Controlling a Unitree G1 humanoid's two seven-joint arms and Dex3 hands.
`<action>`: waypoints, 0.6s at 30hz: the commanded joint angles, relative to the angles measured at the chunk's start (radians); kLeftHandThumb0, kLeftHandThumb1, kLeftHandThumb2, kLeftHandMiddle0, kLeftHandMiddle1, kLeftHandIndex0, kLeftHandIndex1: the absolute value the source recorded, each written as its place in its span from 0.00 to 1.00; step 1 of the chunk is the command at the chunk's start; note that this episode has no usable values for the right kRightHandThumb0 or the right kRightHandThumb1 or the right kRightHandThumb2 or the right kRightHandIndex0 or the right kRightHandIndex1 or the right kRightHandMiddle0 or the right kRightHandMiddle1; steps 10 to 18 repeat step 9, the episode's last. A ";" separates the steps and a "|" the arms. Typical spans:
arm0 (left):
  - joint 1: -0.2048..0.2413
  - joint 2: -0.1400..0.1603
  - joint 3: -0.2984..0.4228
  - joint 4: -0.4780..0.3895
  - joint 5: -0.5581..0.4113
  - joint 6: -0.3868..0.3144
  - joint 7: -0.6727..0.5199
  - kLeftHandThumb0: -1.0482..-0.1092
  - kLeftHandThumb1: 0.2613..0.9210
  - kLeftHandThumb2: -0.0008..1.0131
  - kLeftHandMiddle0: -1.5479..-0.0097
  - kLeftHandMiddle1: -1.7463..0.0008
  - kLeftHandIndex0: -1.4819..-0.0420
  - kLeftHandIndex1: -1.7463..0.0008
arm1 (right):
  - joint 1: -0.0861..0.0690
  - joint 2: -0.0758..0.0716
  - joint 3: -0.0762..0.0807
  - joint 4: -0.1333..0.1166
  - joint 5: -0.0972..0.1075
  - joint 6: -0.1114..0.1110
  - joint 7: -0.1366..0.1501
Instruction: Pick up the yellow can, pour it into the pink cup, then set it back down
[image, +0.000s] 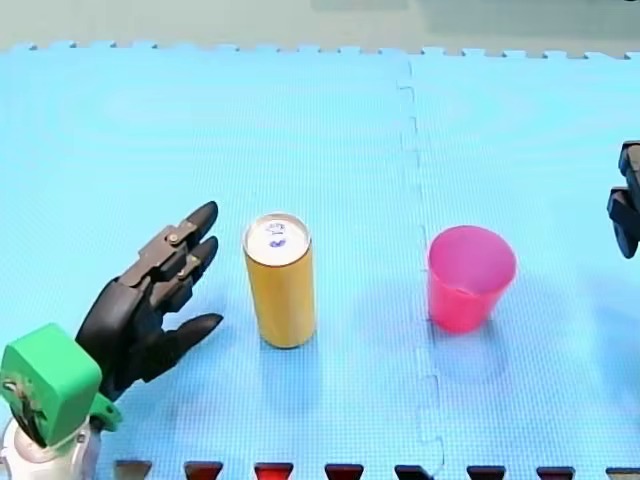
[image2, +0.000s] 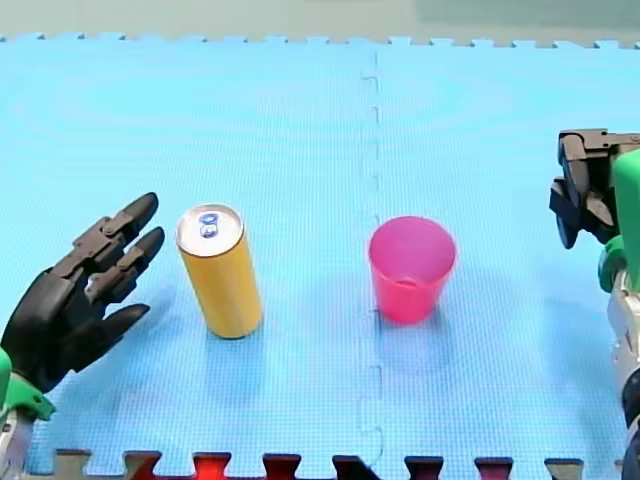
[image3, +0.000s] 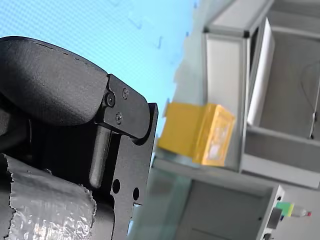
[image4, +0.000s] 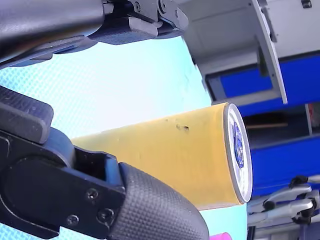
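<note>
While the yellow can (image: 280, 285) stands upright on the blue foam mat (image: 300, 120), silver lid facing up, my left hand (image: 150, 300) is just beside it on its left. The hand is uncurled and holds nothing, its fingertips pointing toward the can with a strip of bare mat between them. To the can's right, well apart from it, the pink cup (image: 468, 280) stands upright with its mouth open, just beside the jigsaw seam (image: 410, 130) that runs across the mat. My right hand (image2: 585, 195) is at the far right edge of the mat, away from both can and cup; I cannot tell whether it is closed. In the second wrist view the can shows close by a black, textured finger (image4: 150, 210); whether they touch I cannot tell.
</note>
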 joint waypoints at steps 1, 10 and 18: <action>-0.006 0.002 0.001 0.003 -0.002 -0.001 -0.001 0.00 0.99 0.01 0.85 0.99 0.86 0.99 | -0.006 -0.007 -0.001 0.001 0.003 0.001 0.001; -0.012 -0.005 0.012 0.011 -0.020 -0.002 -0.028 0.00 0.99 0.00 0.85 0.99 0.85 0.99 | -0.007 -0.006 -0.001 0.001 0.003 -0.001 0.002; -0.012 -0.005 0.012 0.011 -0.020 -0.002 -0.028 0.00 0.99 0.00 0.85 0.99 0.85 0.99 | -0.007 -0.006 -0.001 0.001 0.003 -0.001 0.002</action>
